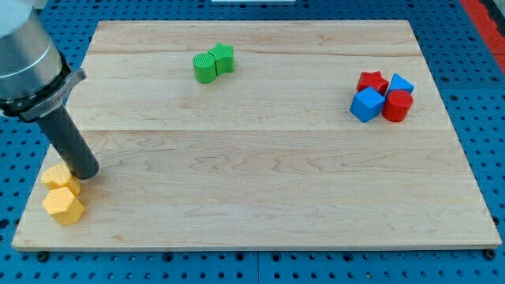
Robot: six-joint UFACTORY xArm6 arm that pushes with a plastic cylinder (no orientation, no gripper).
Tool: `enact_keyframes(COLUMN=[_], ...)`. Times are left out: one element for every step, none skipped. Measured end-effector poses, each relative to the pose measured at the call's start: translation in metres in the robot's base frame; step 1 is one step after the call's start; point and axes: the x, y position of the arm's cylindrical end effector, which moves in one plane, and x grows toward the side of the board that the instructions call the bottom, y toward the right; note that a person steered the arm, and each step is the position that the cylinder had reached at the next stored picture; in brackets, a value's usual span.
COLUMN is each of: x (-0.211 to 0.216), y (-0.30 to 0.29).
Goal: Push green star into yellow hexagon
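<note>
The green star (223,57) lies near the view's top, left of centre, touching a rounded green block (205,68) on its lower left. The yellow hexagon (63,206) lies at the board's bottom left corner, with a second yellow block (61,179) touching it just above. My tip (87,174) rests on the board right beside that upper yellow block, on its right. It is far from the green star, well below it and to its left.
A cluster sits at the view's right: a red star (372,81), a blue block (401,84), a blue cube (367,104) and a red cylinder (397,106). The wooden board (260,181) ends close to the yellow blocks at left and bottom.
</note>
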Motion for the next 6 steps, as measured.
enact_keyframes(x=[-0.031, -0.084, -0.159, -0.238, -0.272, -0.257], y=[0.059, 0.172, 0.241, 0.233, 0.167, 0.148])
